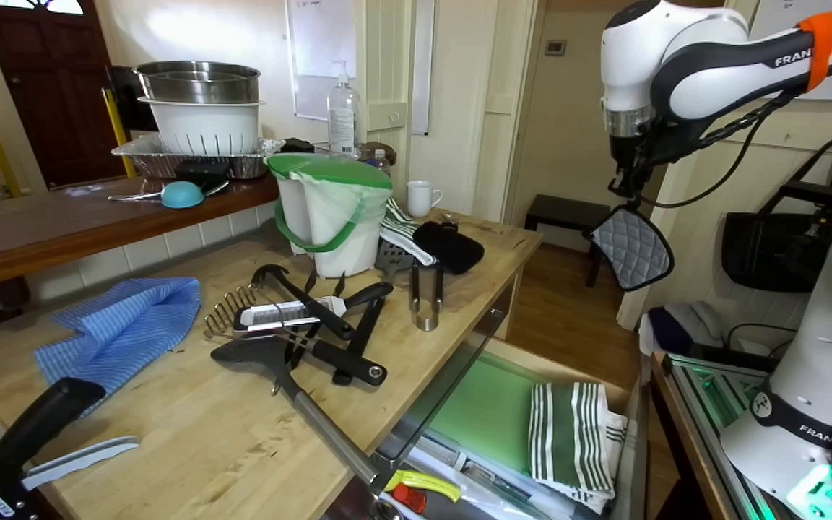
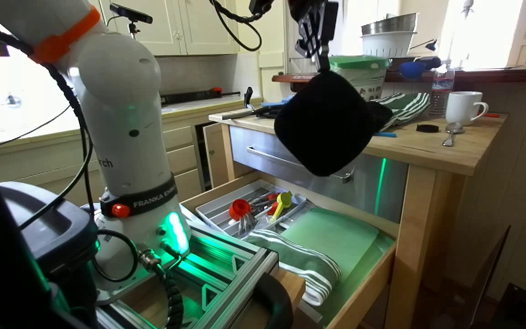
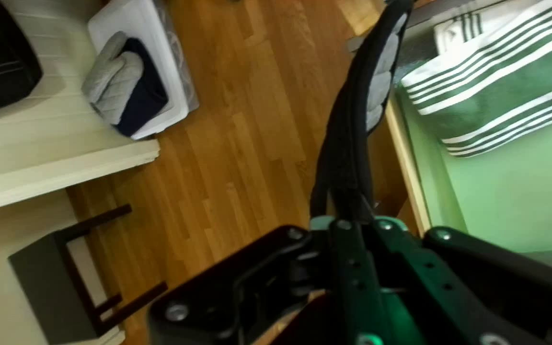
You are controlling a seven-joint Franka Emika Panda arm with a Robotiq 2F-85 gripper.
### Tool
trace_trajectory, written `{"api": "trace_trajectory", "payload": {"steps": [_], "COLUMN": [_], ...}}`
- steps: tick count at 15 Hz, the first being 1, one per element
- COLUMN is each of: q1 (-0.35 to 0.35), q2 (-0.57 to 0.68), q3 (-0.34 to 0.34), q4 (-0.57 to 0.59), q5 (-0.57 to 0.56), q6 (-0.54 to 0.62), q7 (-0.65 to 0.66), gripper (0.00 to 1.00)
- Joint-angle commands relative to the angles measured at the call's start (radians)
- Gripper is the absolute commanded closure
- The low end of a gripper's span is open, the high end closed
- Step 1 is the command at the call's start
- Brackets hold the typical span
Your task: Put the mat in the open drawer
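Observation:
The mat hangs by one corner from my gripper. It is a roughly square pad with rounded corners, plain black on the face in an exterior view [image 2: 322, 125] and grey quilted on the face in an exterior view [image 1: 633, 249]. In the wrist view the mat [image 3: 348, 124] shows nearly edge-on. My gripper [image 1: 627, 193] is shut on its corner; the fingers also show in an exterior view [image 2: 323, 63] and the wrist view [image 3: 350, 211]. The open drawer [image 2: 336, 228] has a green lining, also in an exterior view [image 1: 484, 397]. The mat is well above it, and in the wrist view lies beside its edge [image 3: 412, 172].
A green-and-white striped towel [image 2: 304, 265] and a tray of utensils [image 2: 217, 212] lie in the drawer. The wooden counter [image 1: 206, 448] beside it holds several utensils, a blue cloth [image 1: 127, 325], a white bucket [image 1: 336, 231], a mug [image 1: 420, 197] and another black pad [image 1: 452, 245].

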Motion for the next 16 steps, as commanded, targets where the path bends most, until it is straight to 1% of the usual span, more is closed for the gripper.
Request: {"api": "trace_trajectory", "payload": {"steps": [1, 3, 5, 6, 7, 9, 12, 14, 16], "q1": [0.003, -0.002, -0.002, -0.001, -0.013, -0.031, -0.04, -0.047, -0.037], "q2": [0.017, 0.047, 0.056, 0.056, 0.066, 0.054, 0.024, 0.005, -0.021], "q3": [-0.022, -0.041, -0.043, -0.043, -0.027, -0.009, 0.006, 0.013, 0.005], "q4": [-0.01, -0.018, -0.018, -0.018, -0.02, -0.074, -0.162, -0.235, -0.317], "q5": [0.034, 0.069, 0.077, 0.078, 0.046, -0.011, -0.08, -0.118, -0.129], "q6": [0.021, 0.051, 0.055, 0.055, 0.06, 0.093, 0.093, 0.088, 0.11], "q7": [0.011, 0.013, 0.015, 0.017, 0.061, 0.139, 0.243, 0.332, 0.398], "gripper": [0.99, 0.99, 0.99, 0.99, 1.0, 1.0, 1.0, 1.0, 1.0]}}
